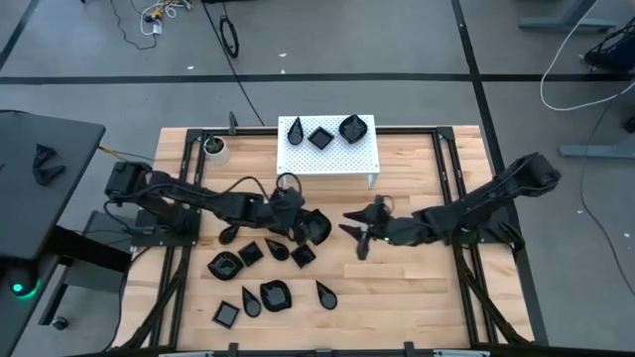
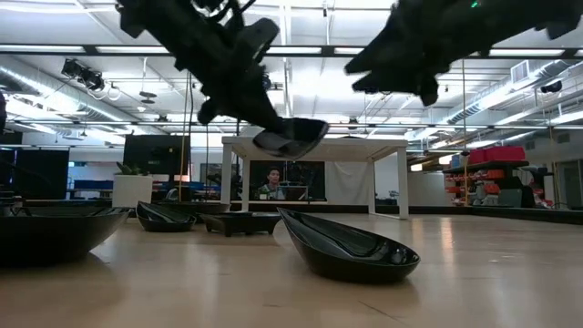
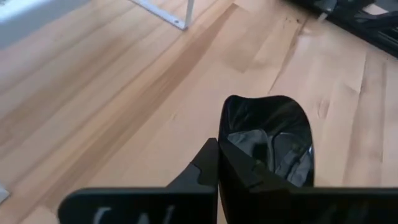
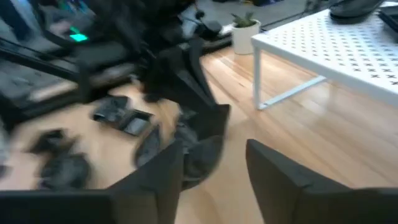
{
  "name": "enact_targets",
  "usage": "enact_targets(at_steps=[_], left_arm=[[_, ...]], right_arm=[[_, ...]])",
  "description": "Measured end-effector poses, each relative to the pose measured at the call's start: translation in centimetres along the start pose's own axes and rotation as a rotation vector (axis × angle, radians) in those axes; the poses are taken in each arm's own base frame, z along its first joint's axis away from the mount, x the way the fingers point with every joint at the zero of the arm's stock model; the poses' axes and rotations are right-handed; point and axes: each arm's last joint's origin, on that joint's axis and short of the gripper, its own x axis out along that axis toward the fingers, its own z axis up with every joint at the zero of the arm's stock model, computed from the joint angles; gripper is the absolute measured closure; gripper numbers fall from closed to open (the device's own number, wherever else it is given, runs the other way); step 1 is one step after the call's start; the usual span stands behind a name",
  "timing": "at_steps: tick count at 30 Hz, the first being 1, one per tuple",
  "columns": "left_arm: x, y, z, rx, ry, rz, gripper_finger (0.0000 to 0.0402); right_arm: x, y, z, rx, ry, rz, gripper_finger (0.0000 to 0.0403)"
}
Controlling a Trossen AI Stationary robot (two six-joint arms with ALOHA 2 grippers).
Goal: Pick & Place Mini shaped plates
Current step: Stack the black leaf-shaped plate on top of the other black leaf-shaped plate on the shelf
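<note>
My left gripper (image 1: 301,224) hangs above the table's middle, shut on a glossy black mini shaped plate (image 1: 317,227), which is lifted off the wood (image 2: 290,137). My right gripper (image 1: 359,235) stands open a little to the right of that plate, off the table, with nothing between its fingers (image 4: 214,180). Several more black plates (image 1: 260,273) rest on their undersides on the near left of the table. Three plates (image 1: 322,134) sit on the white perforated stand (image 1: 342,159) at the far middle. My left gripper has the plate by the rim at its near end (image 3: 222,152), one finger (image 3: 202,168) outside the wall and the other seemingly inside the hollow. The fingers slant downward from the table's left. The plate is lifted clear and juts out beyond the fingertips, hollow side up.
A small white cup with a plant (image 1: 213,148) stands at the far left next to the stand. Black frame rails (image 1: 446,169) run along the table's sides. One plate (image 2: 351,251) lies close to the low camera. Bare wood lies on the near right.
</note>
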Motion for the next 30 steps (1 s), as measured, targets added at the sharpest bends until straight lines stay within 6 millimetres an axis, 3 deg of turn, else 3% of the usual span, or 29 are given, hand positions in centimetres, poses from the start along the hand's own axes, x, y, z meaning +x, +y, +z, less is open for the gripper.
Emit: enact_targets(at_steps=[5,12,20,27,30], left_arm=[[0.5,-0.4,0.1,0.009,0.004,-0.001,0.0391],[0.5,-0.5,0.0,0.012,0.017,-0.014,0.0394],[0.5,-0.6,0.1,0.008,0.005,-0.024,0.0392],[0.5,-0.7,0.4,0.019,-0.023,-0.040,0.0386],[0.3,-0.9,0.7,0.064,-0.042,-0.070,0.0368]], right_arm=[[3.2,0.7,0.0,-0.104,0.058,-0.080,0.0208],[5.4,0.7,-0.3,-0.186,0.177,-0.154,0.0237],[5.7,0.5,-0.4,-0.182,0.216,-0.122,0.0291],[5.7,0.3,-0.5,-0.196,0.230,-0.131,0.0385],[5.6,0.3,-0.5,-0.200,0.238,-0.139,0.0394]])
